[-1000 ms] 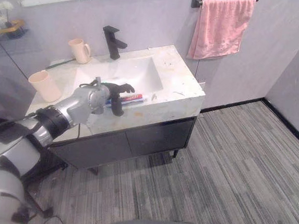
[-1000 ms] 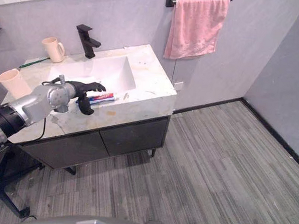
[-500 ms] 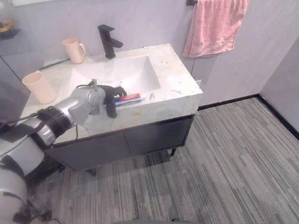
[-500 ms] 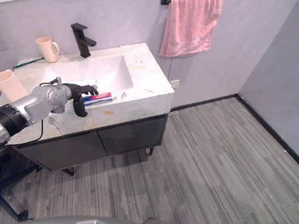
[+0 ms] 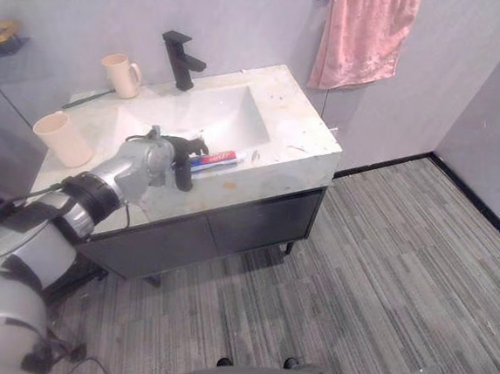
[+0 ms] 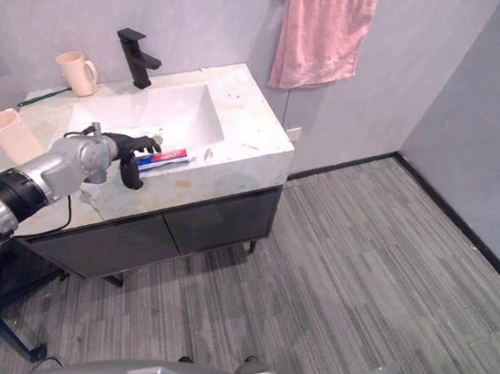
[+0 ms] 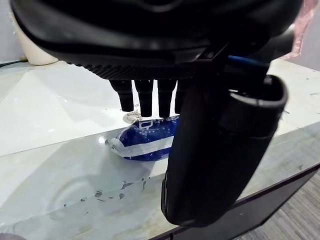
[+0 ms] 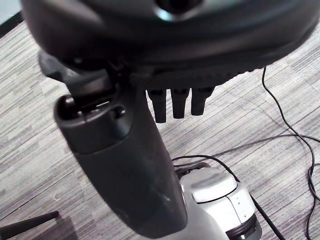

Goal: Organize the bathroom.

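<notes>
Left fingers [image 7: 150,97]: point down toward the near end of the toothpaste tube [image 7: 145,142], their tips just above or just touching it; the thumb hangs on the tube's other side, toward the counter's front edge, so the tube lies in the gap. Whether anything actually presses the tube, I cannot tell.
Left hand [image 5: 181,150]: reaches over the front strip of the vanity top, at the near rim of the basin; it is loosely spread rather than clenched, and nothing is lifted.
Right fingers [image 8: 175,102]: hang straight and relaxed over the wood-look floor [image 8: 280,80], holding nothing.
Right hand [image 8: 125,165]: low beside the robot, well apart from the vanity.
Toothpaste tube: lies flat on the marble-look countertop [image 5: 298,139], along the front edge of the sink basin [image 5: 208,113], its blue end under the left hand and its red-and-white end pointing away to the right.
Black faucet [image 5: 181,58]: stands upright behind the basin, against the wall.
Handled mug [image 5: 120,74]: cream, upright, just left of the faucet.
Toothbrush [image 5: 87,97]: green, lying flat at the back left of the countertop, near the mug.
Plain cup [image 5: 61,138]: peach, upright near the countertop's left end.
Pink towel [image 5: 364,35]: hangs from a wall bar to the right of the vanity.
Dark cabinet [image 5: 255,227]: below the countertop, doors closed.
</notes>
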Controlling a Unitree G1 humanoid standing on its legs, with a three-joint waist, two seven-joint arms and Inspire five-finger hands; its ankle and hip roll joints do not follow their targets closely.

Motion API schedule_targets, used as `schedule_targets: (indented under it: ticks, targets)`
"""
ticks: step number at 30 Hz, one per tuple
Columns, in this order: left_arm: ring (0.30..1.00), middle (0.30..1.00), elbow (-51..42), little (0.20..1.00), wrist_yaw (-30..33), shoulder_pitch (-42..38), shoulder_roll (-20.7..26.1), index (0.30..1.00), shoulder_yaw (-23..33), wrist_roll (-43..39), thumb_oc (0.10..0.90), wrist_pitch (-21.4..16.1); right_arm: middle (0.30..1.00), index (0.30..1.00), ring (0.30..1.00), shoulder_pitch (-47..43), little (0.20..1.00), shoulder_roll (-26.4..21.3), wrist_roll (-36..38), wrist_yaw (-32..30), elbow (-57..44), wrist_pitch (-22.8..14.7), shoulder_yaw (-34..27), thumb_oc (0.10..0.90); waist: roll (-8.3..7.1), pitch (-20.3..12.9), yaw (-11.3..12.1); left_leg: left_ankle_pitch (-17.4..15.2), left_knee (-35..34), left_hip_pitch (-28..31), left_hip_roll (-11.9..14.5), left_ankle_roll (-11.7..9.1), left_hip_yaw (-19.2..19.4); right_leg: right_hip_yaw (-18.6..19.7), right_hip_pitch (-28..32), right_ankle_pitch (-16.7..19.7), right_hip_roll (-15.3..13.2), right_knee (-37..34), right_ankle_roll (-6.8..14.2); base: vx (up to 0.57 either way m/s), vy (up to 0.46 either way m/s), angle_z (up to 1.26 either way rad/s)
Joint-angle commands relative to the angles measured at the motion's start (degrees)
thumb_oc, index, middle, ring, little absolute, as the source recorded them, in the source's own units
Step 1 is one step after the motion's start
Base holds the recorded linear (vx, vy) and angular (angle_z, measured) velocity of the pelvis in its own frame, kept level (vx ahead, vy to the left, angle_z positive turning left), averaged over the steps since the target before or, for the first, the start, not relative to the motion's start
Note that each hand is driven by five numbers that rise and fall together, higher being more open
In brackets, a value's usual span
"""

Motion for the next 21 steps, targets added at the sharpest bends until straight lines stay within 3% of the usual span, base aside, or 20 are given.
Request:
schedule_targets:
  ticks: [1,11,21]
  targets:
    - [0.9,0.9,3.78,0.9,1.58,-16.48,2.41,0.9,1.19,2.47,0.8,2.45,0.9,0.9,0.9,-1.19,0.9,-1.46,1.1,-0.74,0.77,-0.92,1.15,0.8,-0.54,-1.09,1.38,-7.23,4.25,3.98,-3.77,3.15,-0.43,0.07,-4.15,-0.16,-0.23,5.96,3.25,0.0,0.0,0.0]
    - [0.9,0.9,2.66,0.9,1.58,-15.75,3.62,0.9,2.23,-0.87,0.8,5.3,0.9,0.9,0.9,-2.43,0.9,-1.32,1.67,-1.12,0.67,0.05,1.61,0.8,-0.58,-1.47,2.87,-7.21,4.66,3.95,-3.81,3.04,-1.59,-1.19,-3.25,-0.74,-0.1,5.77,2.7,-0.02,-0.006,0.04]
    - [0.9,0.9,2.64,0.9,2.87,-14.34,3.72,0.9,3.51,-2.39,0.8,4.1,0.9,0.9,0.9,-3.3,0.9,-1.43,1.99,-1.28,0.98,0.87,2.09,0.8,-1.18,-1.88,3.93,-7.12,4.98,3.77,-3.62,2.88,-2.19,-1.85,-2.48,-1.12,0.15,5.24,2.15,-0.01,0.002,0.04]
